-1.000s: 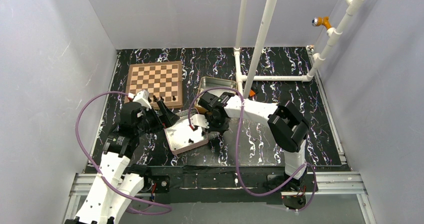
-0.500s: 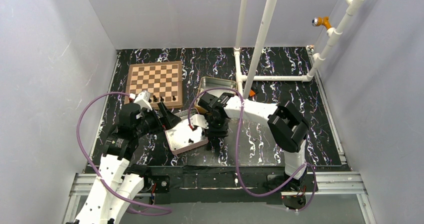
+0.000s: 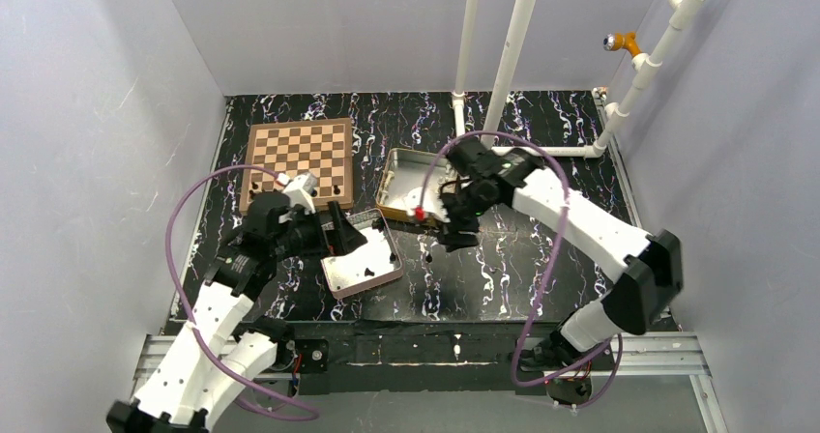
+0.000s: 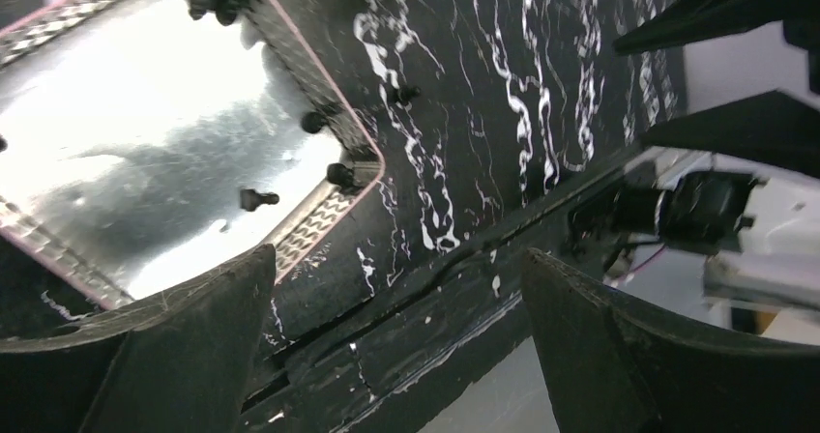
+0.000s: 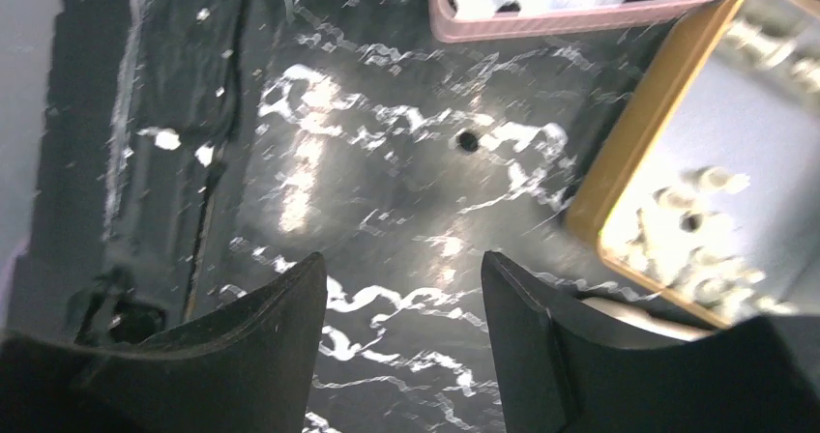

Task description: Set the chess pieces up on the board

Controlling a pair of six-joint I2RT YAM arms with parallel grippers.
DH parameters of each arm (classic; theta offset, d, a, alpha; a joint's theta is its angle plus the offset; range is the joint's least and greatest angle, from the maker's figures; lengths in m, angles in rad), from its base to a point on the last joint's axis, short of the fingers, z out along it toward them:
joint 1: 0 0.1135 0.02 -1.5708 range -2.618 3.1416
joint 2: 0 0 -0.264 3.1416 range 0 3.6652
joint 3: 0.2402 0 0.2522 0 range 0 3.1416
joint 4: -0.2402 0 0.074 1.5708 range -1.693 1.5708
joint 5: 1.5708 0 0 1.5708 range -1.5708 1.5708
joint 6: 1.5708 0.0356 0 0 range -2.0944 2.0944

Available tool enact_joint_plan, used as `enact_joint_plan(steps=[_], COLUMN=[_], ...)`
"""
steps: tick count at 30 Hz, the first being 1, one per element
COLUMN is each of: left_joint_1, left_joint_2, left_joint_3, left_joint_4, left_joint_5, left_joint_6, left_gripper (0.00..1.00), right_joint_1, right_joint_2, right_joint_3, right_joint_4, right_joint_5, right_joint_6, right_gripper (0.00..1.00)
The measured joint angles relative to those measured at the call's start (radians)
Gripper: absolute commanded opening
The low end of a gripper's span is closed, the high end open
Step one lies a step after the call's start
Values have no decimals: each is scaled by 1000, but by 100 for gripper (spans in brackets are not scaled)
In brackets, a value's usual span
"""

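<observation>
The flat square wooden chessboard with tan and brown checks is sitting around 10 o'clock on the black marbled table. A few tiny black chess pieces are standing along its near edge.

The left gripper is hanging over the 11 o'clock part of the shallow pink-rimmed metal tin, which is lying at about 5 o'clock from the chessboard. Its jaws are spread wide with nothing between them. The left wrist camera is showing more black pieces lying inside that tin, plus one out on the table just past the rim.

The right gripper is hovering at roughly 5 o'clock from the shallow gold-rimmed metal tin, which is sitting at 3 o'clock from the chessboard. Its jaws are apart too and aren't gripping anything. Its wrist camera is looking down at mostly bare table, with one lone black piece sitting loose between the two tins. Whatever's lying in the gold-rimmed tin is coming out too blurry for me to tell.
</observation>
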Motion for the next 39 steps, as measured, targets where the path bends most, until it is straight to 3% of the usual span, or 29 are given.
enact_joint_plan(steps=[7,12,20,39], left_joint_1=[-383,-524,-561,-561], left_joint_2=[331,588,834,1085], left_joint_3=[197,341,431,527], left_joint_4=[-15,-53,-68,22], left_joint_5=[-247,-395,-475,-438], left_joint_6=[-4,15,57,97], left_gripper=[86,71,56,32], right_joint_1=[-145,-304,-455,-472], right_joint_2=[-231,-347,-435,-427], right_joint_3=[-265,-341,-400,-430], right_joint_4=[-38,-14,27,62], right_joint_5=[-150,-219,-308,-326], right_joint_6=[-71,-27,51,87], right_gripper=[68,68,68,68])
